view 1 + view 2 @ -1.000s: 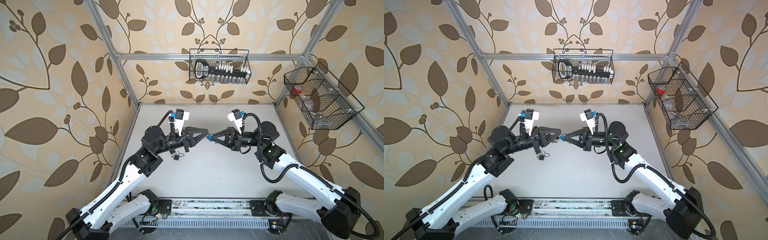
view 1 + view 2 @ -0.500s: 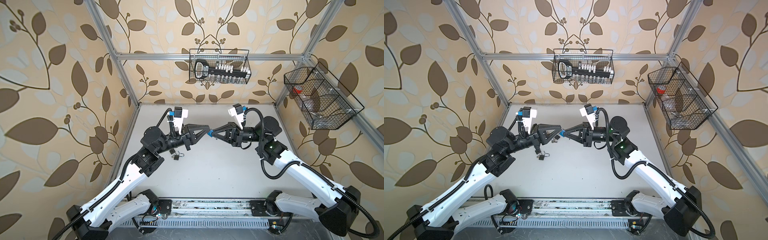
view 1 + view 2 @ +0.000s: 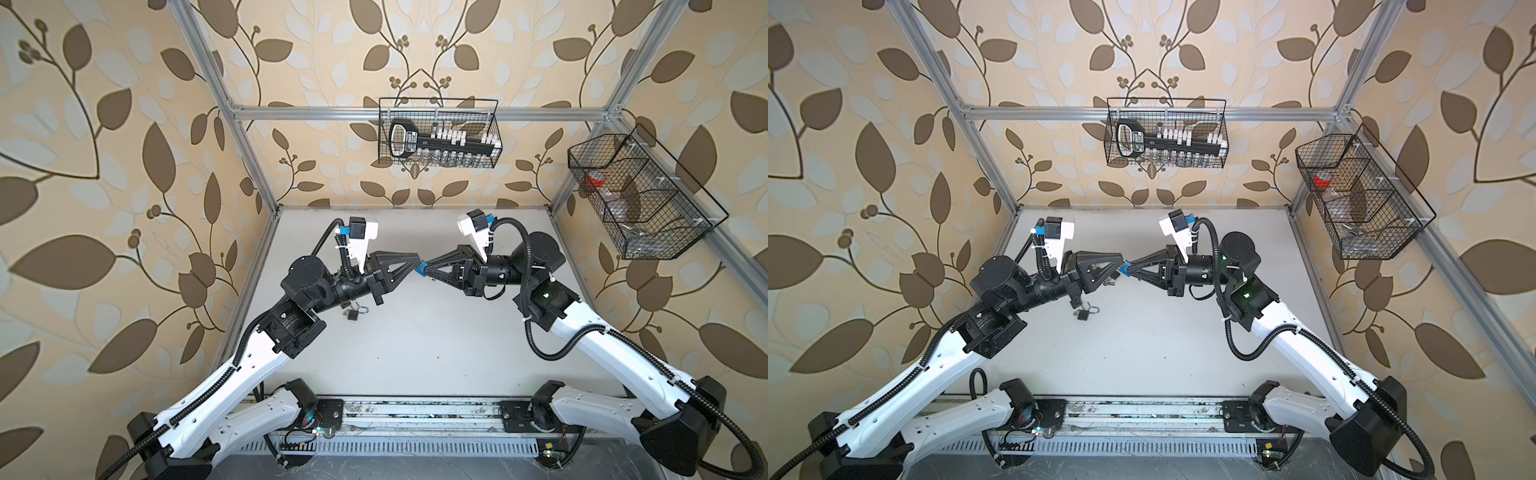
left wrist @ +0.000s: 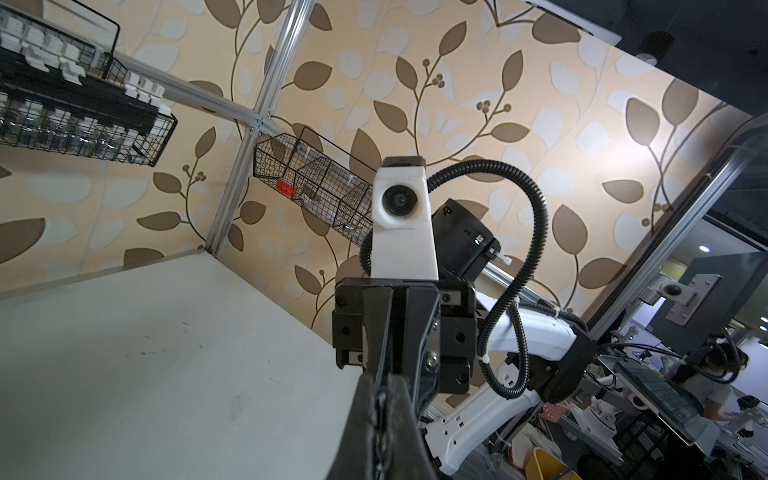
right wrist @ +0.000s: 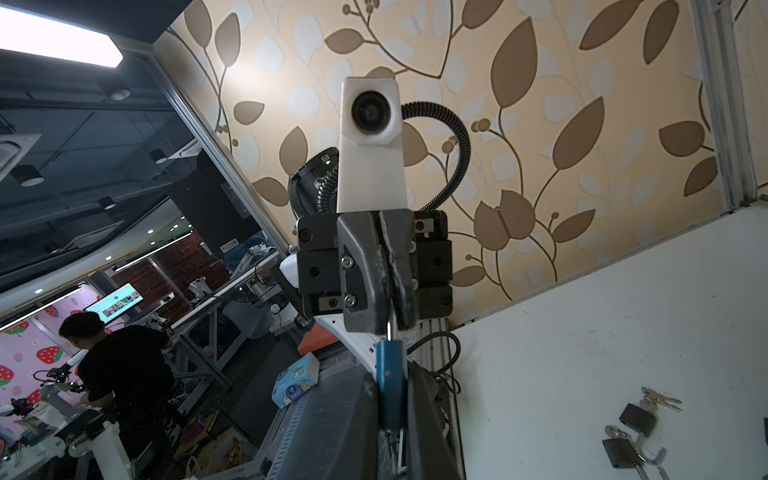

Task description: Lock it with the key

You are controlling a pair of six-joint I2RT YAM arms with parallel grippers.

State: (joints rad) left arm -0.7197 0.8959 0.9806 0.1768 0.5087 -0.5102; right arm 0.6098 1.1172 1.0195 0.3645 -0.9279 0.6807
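The L gripper and R gripper are seen tip to tip, up over the middle of the white table, in both top views. A small blue piece is pinched btwn the R gripper's fingers, so the R jaws are closed on it. A thin silver bit sticks out of the end of the blue piece. It is squeezed in the tips of the L gripper, whose jaws are pressed tight together. It can't be told if the blue piece is a lock body or a key head. It also can't be told if the silver bit is a key blade or a lock loop.

Down on the table, near the L arm's wrist, a black padlock is seen w/ its loop swung open. In the R wrist view a second padlock is seen just beside it, w/ some small keys touching it. Both padlocks lie flat, well apart from the gripper tips.

A wire basket is hung on the back wall w/ a big black key-shaped thing inside. A side basket is hung on the R wall w/ a red thing in it. A person in black is seen outside the cell in the R wrist view.
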